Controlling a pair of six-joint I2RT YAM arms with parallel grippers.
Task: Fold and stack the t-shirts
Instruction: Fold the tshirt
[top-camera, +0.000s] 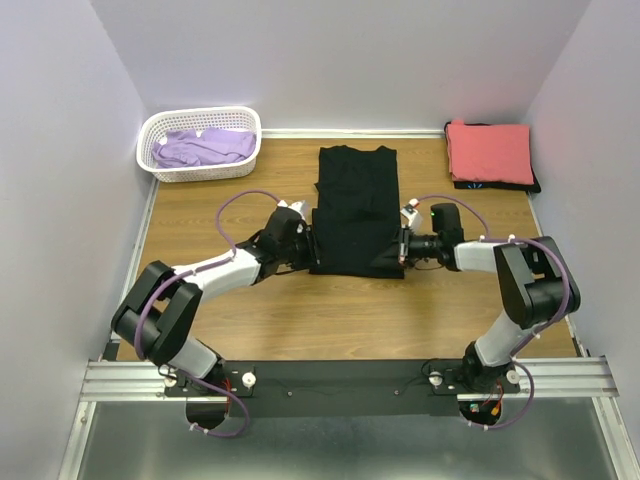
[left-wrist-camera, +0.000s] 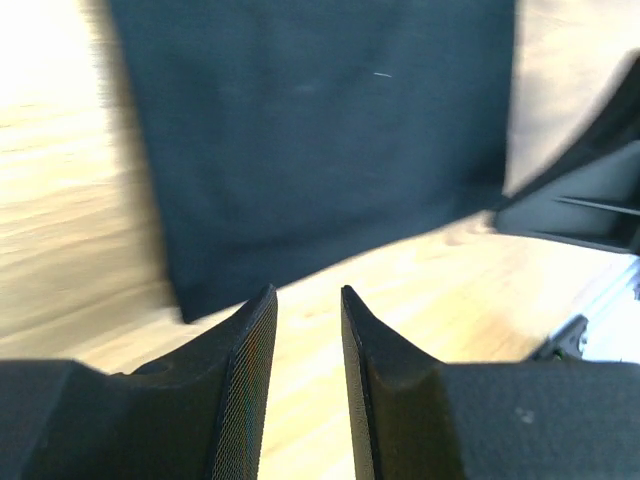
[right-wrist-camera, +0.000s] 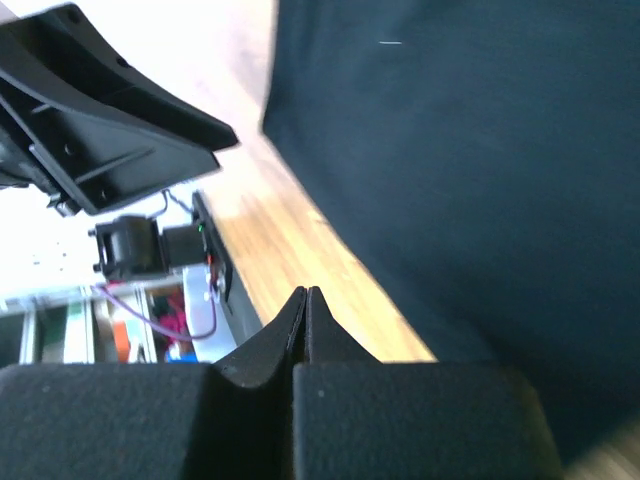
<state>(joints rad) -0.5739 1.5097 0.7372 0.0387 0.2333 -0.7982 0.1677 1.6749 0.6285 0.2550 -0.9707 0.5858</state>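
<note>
The black t-shirt (top-camera: 356, 210) lies mid-table (top-camera: 250, 330), a smooth, narrow, partly folded rectangle. A folded coral-red t-shirt (top-camera: 489, 150) tops the stack at the far right corner. The left gripper (left-wrist-camera: 308, 295), slightly parted and empty, and the right gripper (right-wrist-camera: 305, 292), closed on nothing, flank its near edges, probably ready for the next fold.

Four t-shirts (top-camera: 357, 210), one basket (top-camera: 200, 115), two arms (top-camera: 215, 270).

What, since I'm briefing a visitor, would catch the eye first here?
The black t-shirt spread mid-table, with the left gripper open and the right gripper shut, flanking its near end. Next, the coral-red t-shirt folded at the far right corner and the lavender t-shirt in the white basket at far left.
</note>
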